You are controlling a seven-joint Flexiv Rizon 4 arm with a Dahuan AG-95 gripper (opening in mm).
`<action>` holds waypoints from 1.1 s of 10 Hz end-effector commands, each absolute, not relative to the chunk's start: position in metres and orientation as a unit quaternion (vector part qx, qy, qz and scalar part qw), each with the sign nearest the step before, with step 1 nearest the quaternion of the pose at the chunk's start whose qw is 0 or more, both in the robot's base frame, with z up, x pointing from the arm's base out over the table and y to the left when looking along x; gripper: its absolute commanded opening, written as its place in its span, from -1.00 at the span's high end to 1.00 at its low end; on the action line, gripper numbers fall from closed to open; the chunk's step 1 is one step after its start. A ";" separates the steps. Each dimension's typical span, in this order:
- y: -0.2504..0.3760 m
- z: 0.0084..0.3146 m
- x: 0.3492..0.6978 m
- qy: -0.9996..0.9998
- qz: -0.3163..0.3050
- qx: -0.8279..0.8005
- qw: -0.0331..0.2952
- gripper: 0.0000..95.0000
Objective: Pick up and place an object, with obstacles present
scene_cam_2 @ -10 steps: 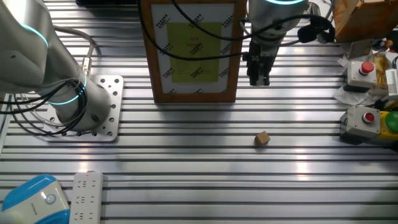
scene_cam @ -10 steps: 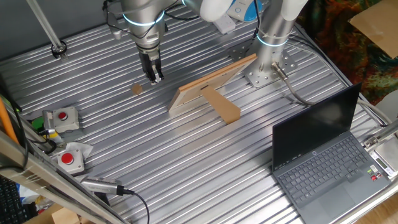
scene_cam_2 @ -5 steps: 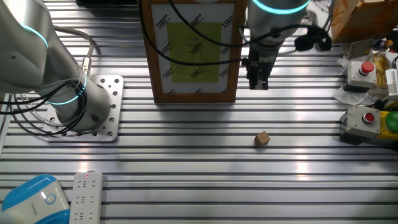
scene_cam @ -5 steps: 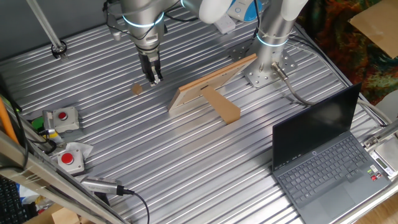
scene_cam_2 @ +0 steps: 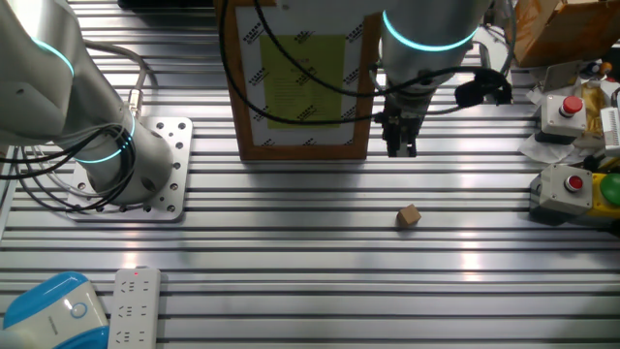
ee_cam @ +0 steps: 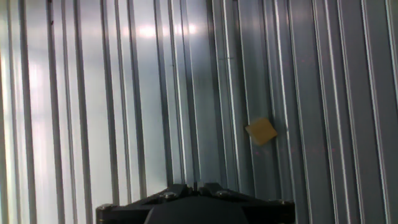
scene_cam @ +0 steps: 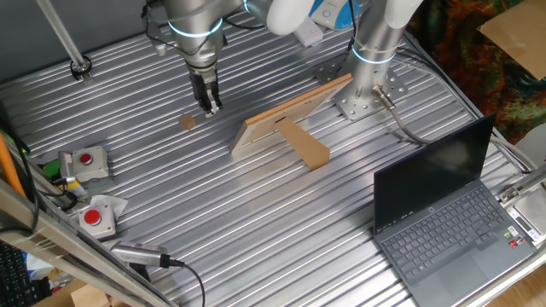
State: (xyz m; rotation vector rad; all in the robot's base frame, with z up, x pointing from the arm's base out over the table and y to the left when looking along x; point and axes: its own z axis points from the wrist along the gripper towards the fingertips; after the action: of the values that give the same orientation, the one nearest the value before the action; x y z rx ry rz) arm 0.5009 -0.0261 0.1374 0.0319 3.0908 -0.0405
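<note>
Ribbed metal slats make up the table (scene_cam: 256, 222), which carries everything. Largest on it is the black laptop (scene_cam: 444, 213), open, well away from the jaws; a small round mark sits on its lid, too small to read. The light-wood panel (scene_cam: 290, 115) stands on edge just beside the jaws; in the other fixed view its face carries a yellow-green sheet with a few lines of print and hatched corner marks, the writing too fine to make out. The brown bar (scene_cam: 305, 145) slopes down to the table as a prop, one end butting the panel's middle so the two form a T on the side away from the jaws. Two grey boxes with red buttons (scene_cam: 84, 159) sit near the table's edge, well apart from the jaws. The jaws (scene_cam: 210, 108) hang above the slats, fingers drawn close together with nothing between them. Smallest is the tan cube (scene_cam_2: 409, 215), alone on the table, near the jaws but not touching them; in the hand view it lies ahead of the fingertips and off to one side.
</note>
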 end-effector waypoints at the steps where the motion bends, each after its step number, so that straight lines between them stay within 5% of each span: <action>1: -0.037 0.134 0.509 1.000 -0.007 0.001 0.020 1.00; 10: -0.081 0.103 0.533 0.999 0.011 -0.047 0.000 1.00; 11: -0.081 0.102 0.534 0.999 0.009 -0.054 -0.004 0.60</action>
State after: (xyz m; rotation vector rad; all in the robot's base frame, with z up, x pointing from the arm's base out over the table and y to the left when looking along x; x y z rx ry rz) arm 0.5323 -0.0809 0.1025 -0.1643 3.1366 0.0266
